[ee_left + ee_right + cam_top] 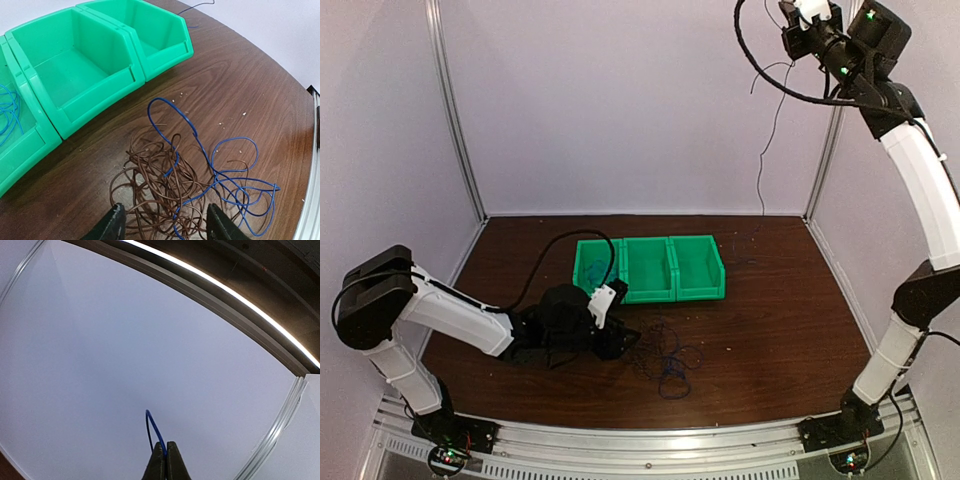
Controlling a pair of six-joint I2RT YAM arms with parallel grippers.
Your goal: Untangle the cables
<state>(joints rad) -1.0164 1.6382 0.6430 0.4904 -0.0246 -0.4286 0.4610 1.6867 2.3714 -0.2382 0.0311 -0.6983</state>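
Overhead, right claw [165,445] pinches a blue cable [155,427]; left claw [166,216] gapes over cables [156,176].

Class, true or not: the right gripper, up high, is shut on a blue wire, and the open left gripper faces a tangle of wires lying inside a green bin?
No. The left wrist view shows the tangle of wires on the table beside the green bins, not inside one. The right gripper shut on the blue wire and the open left gripper stand.
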